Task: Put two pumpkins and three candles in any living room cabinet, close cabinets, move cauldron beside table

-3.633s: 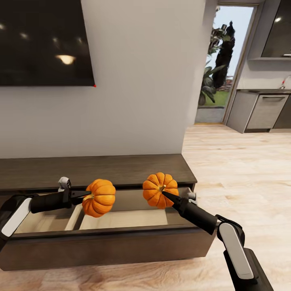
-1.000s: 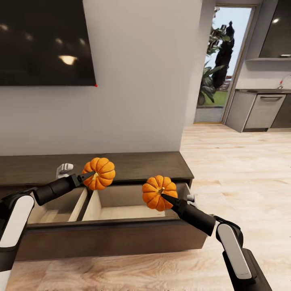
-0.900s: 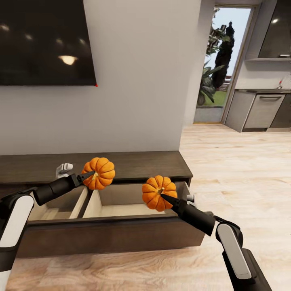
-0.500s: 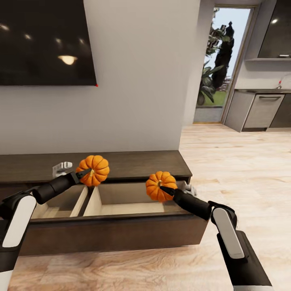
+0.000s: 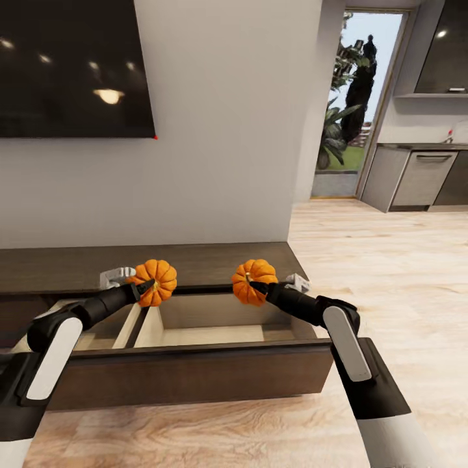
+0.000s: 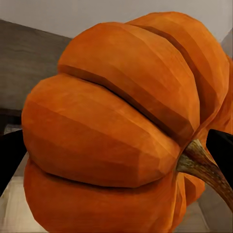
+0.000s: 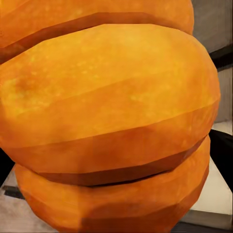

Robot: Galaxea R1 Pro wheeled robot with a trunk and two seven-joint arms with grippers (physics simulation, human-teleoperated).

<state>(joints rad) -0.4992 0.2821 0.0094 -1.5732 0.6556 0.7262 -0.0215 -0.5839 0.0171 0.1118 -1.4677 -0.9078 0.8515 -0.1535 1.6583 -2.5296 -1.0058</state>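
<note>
Over the open drawer (image 5: 195, 338) of the cabinet (image 5: 214, 263), the left gripper (image 5: 144, 286) holds one pumpkin (image 5: 156, 282) and the right gripper (image 5: 253, 286) holds the other pumpkin (image 5: 252, 281). Stowing is in hand; next, both should lower into the drawer and let go.

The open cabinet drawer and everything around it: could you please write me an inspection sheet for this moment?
Surface: cabinet, dark-brown, drawer pulled open, compartments bare where visible.
Job's things: left pumpkin and right pumpkin, both held above the drawer's rear edge; not yet inside.
Clutter: nothing seen.
Grippers: left gripper shut on its pumpkin; right gripper shut on its pumpkin; jaws mostly hidden by the fruit.
Cables: nothing seen.
Surroundings: wall television, wood floor, doorway with plants outside, grey kitchen units.
</note>
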